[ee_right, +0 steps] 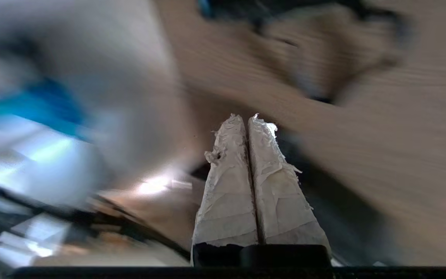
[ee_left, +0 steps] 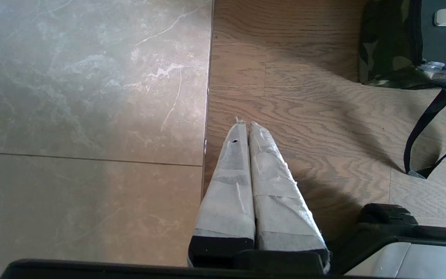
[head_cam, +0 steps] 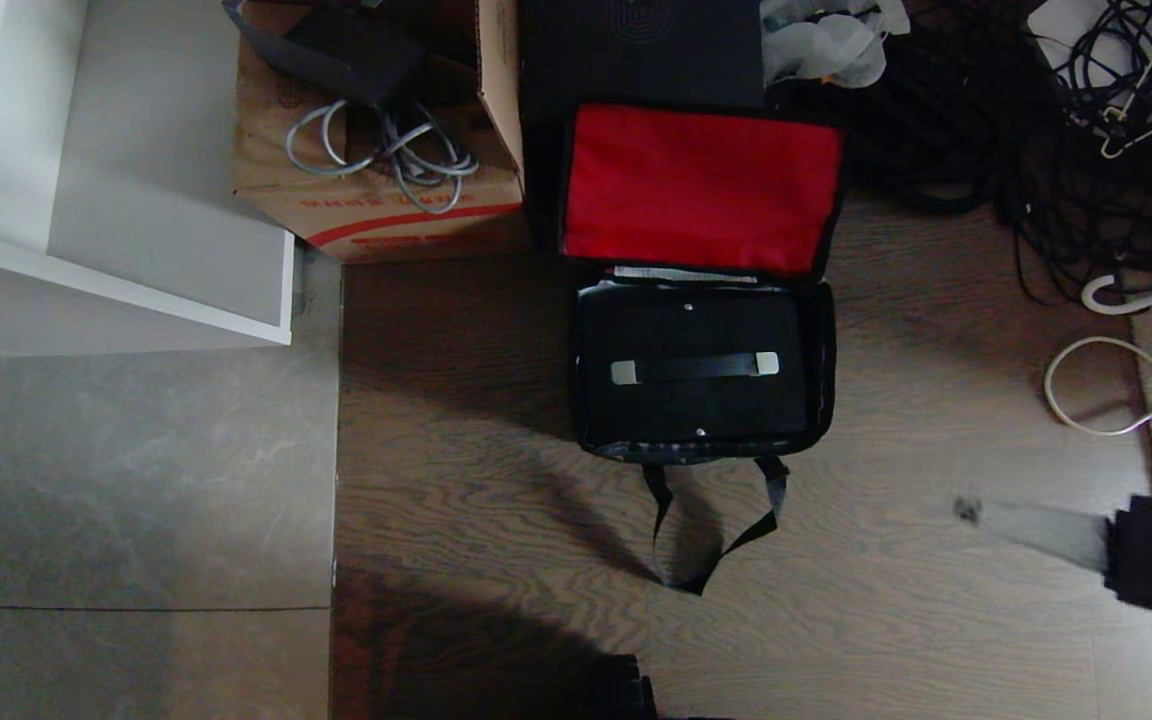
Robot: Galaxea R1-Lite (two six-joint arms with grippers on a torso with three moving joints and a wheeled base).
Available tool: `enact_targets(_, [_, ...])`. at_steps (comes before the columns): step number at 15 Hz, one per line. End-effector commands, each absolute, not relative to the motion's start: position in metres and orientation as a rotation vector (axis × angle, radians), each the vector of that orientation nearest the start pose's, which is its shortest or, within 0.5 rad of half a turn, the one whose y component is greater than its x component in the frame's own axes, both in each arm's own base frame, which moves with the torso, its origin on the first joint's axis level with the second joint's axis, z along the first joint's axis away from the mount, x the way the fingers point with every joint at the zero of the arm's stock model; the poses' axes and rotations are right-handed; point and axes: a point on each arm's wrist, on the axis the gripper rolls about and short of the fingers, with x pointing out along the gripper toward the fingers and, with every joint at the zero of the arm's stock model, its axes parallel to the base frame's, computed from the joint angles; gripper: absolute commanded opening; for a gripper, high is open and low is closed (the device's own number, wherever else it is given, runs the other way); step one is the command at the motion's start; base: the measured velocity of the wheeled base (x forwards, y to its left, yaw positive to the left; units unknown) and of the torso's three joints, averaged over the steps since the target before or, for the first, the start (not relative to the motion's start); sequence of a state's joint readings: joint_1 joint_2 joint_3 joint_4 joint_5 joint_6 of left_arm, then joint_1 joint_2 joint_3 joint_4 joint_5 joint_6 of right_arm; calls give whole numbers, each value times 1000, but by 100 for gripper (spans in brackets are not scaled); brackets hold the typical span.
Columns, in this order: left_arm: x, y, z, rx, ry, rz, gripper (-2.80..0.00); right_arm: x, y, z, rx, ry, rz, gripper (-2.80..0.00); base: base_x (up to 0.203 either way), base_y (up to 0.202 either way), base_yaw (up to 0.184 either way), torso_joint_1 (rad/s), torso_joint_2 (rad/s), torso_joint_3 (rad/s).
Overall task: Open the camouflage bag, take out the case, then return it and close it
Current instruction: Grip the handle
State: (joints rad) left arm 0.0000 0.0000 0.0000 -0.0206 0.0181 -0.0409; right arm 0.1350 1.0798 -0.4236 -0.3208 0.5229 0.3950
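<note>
Camouflage bag (head_cam: 821,350): on the wood floor, lid thrown back against the tall black box (head_cam: 641,45), red lining (head_cam: 701,188) facing up, strap handles (head_cam: 706,530) trailing on the floor in front
Case (head_cam: 691,400): lying flat inside the bag, handle with pale ends across its top
Cardboard box (head_cam: 376,200): just left of the black box, grey cables on it
Right gripper (ee_right: 246,118): fingers pressed together, holding nothing, blurred, over the floor right of the bag
Left gripper (ee_left: 245,124): fingers together, empty, above the floor seam, left of the bag
</note>
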Motion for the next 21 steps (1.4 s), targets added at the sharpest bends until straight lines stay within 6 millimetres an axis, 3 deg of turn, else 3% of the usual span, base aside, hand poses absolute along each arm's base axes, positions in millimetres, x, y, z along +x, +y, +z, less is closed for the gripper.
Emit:
enact_targets(1, [-22,0,75,-42,-13,18,-280,54,17,181,243,346,563,-280,0,0,0,0,0,0])
enact_targets(3, [-22,0,75,-43,-13,18,-280,11,10,158,130,346,481,-280,0,0,0,0,0,0])
enact_targets(6, [-22,0,75,-42,-13,18,-280,-18,5,114,38,370,253,-280,0,0,0,0,0,0])
enact_targets(7, [-22,0,75,-42,-13,18,-280,-20,4,101,12,385,185,-280,0,0,0,0,0,0])
enact_targets(10, [-22,0,75,-42,-13,18,-280,-20,3,97,-1,384,153,-280,0,0,0,0,0,0])
enact_targets(14, [-22,0,75,-42,-13,18,-280,-23,0,77,-7,94,17,-280,0,0,0,0,0,0])
enact_targets(16, [-22,0,75,-42,-13,18,-280,-24,0,78,32,2,5,-280,0,0,0,0,0,0])
enact_targets(21, [-22,0,75,-42,-13,18,-280,-25,0,77,49,28,-1,-280,0,0,0,0,0,0])
